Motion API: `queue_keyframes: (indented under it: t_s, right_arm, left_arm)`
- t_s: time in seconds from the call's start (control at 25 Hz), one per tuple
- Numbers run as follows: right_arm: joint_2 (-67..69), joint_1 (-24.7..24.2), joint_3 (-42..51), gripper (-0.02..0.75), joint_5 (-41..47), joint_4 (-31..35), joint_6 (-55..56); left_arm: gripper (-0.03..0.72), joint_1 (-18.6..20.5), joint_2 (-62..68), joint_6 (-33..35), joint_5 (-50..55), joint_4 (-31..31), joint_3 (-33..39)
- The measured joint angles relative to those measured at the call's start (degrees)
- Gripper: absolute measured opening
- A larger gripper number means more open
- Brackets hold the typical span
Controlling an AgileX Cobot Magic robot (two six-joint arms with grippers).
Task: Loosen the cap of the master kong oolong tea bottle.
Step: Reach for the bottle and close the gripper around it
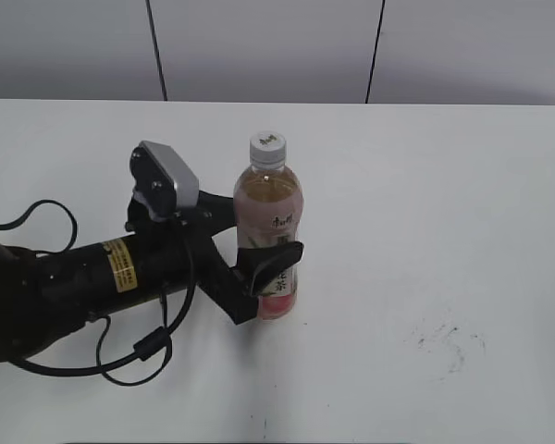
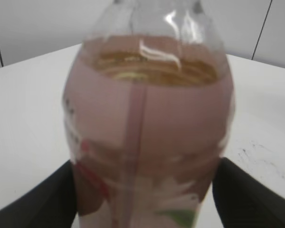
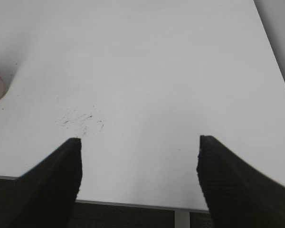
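The master kong oolong tea bottle [image 1: 270, 217] stands upright near the middle of the white table, amber tea showing above its pink label. Its pale ribbed cap [image 1: 267, 145] sits on the neck with nothing touching it. My left gripper [image 1: 276, 264] reaches in from the left and is closing around the bottle's lower label. In the left wrist view the bottle [image 2: 147, 118] fills the gap, with a black finger on each side, not yet gripping it; the cap is out of that view. My right gripper [image 3: 140, 156] is open over bare table near the front edge, holding nothing.
Dark scuff marks [image 1: 449, 338] lie on the table to the right of the bottle, also seen as scuff marks [image 3: 80, 118] ahead of the right gripper. The table's front edge [image 3: 133, 204] runs just under the right fingers. A grey panelled wall [image 1: 277, 46] backs the table.
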Motion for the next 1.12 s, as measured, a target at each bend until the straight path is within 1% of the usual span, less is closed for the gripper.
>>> queue_keyframes:
  t_s: [0.12, 0.24, 0.28, 0.4, 0.48, 0.64, 0.84, 1.0, 1.12]
  right_arm:
    - [0.0, 0.0, 0.0, 0.571, 0.0, 0.0, 0.0]
    - [0.0, 0.0, -0.1, 0.571, -0.2, 0.1, 0.1]
    - [0.0, 0.0, -0.4, 0.571, -0.7, 0.2, 0.1]
    - [2.8, 0.0, -2.0, 0.571, -2.8, 2.5, -0.7]
    - [8.9, 0.0, -3.4, 0.571, -3.9, 4.8, -3.3]
    - [25.6, 0.0, -7.7, 0.565, -4.8, 12.1, -10.5]
    - [49.8, 0.0, -16.9, 0.508, -4.0, 18.9, -19.2]
    - [65.2, 0.8, -27.5, 0.494, 0.4, 20.8, -23.1]
    - [74.0, 4.1, -35.2, 0.492, 2.9, 19.7, -23.7]
  left_arm:
    - [0.491, 0.0, 0.0, 0.0, 1.4, 0.4, -1.2]
    - [0.403, 0.0, 0.1, 0.1, 1.8, 0.7, -1.4]
    - [0.393, 0.0, 0.1, 0.1, 1.8, 0.8, -1.4]
    - [0.393, 0.0, 0.1, 0.1, 1.8, 0.9, -1.4]
    - [0.393, 0.0, 0.2, 0.1, 1.8, 0.9, -1.4]
    - [0.393, 0.0, 0.2, 0.1, 1.6, 0.9, -1.4]
    - [0.393, 0.0, 0.2, 0.1, 1.6, 1.0, -1.5]
    - [0.393, 0.0, 0.3, 0.1, 1.4, 1.0, -1.5]
    - [0.393, 0.0, 0.3, 0.1, 1.3, 1.0, -1.5]
